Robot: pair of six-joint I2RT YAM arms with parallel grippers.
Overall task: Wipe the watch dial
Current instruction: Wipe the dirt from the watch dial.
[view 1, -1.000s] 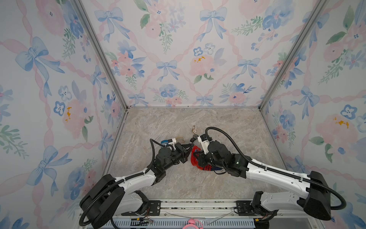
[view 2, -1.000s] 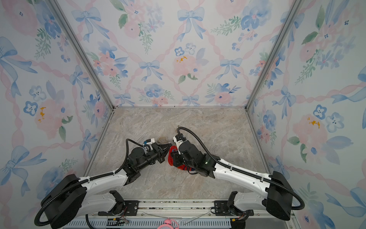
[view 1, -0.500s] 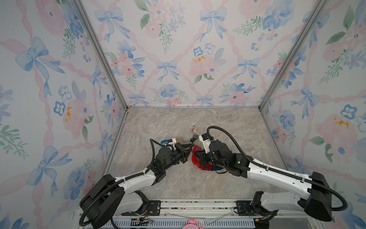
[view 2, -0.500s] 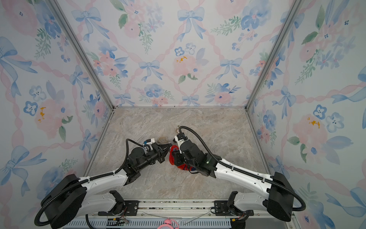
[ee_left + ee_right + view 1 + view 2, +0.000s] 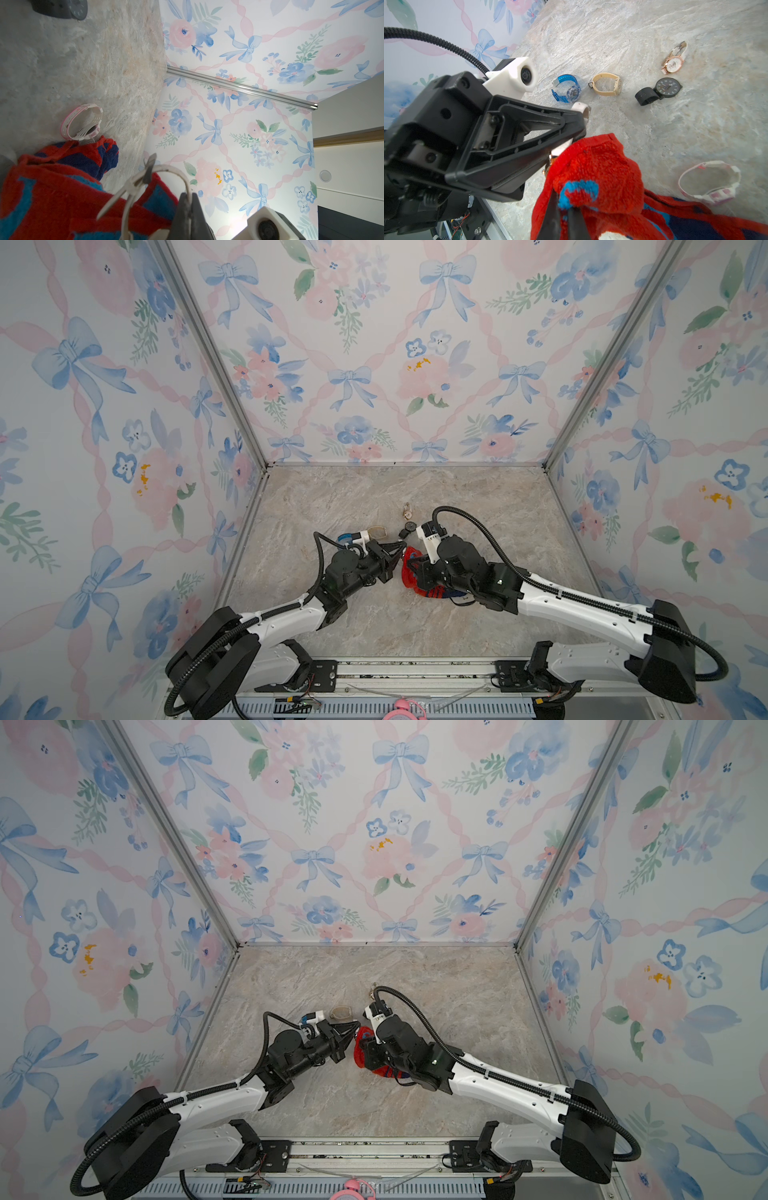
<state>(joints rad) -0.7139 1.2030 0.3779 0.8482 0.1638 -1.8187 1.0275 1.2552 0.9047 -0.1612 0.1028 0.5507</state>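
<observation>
We are keeping the left end effector [image 5: 188, 196] and right end effector [image 5: 564, 209] clamped on their loads.
The left is pinching the white-strapped watch [image 5: 176, 168] by its strap; the right is gripping the red cloth [image 5: 602, 166], which is touching the watch's dial over the surface [image 5: 654, 31].

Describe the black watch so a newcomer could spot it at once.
Look at the marble tabletop, beyond the red towel. The black watch lies beside the beige-strap watch and the rose-gold watch; it alone has a dark dial and band.

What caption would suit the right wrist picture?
Red towel pressed to a watch gripped by the left arm, five more watches lying on the table.
</observation>
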